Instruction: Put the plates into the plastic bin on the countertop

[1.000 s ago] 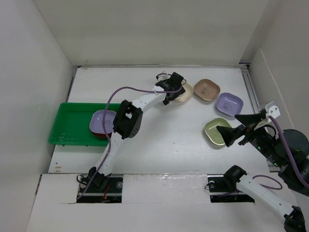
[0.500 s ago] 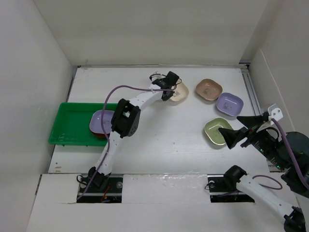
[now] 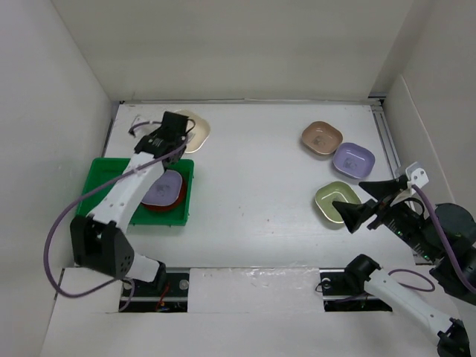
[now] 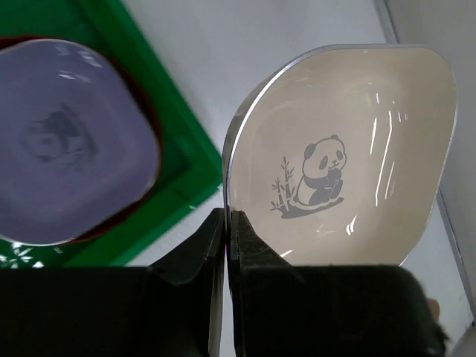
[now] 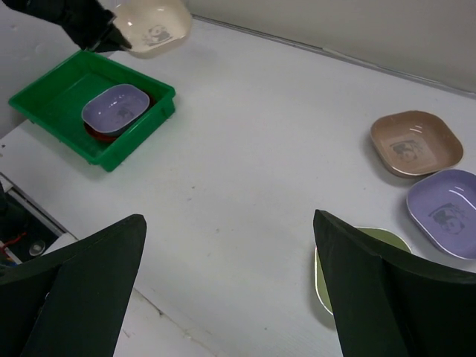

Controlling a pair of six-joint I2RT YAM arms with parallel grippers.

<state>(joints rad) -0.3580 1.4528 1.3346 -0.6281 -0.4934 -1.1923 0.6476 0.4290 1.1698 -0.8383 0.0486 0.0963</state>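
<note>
My left gripper is shut on the rim of a cream plate with a panda print. It holds the plate just past the far right corner of the green plastic bin. In the bin a lavender plate lies on a red-brown plate. A tan-pink plate, another lavender plate and an olive green plate rest on the countertop at the right. My right gripper hangs open and empty by the olive plate.
White walls close in the countertop on the left, back and right. A metal rail runs along the right edge. The left arm's purple cable loops out beside the bin. A raised white ledge spans the front by the arm bases.
The left gripper shut on the cream plate at the back middle and carried it left to the bin's far corner. The right gripper shifted only slightly.
</note>
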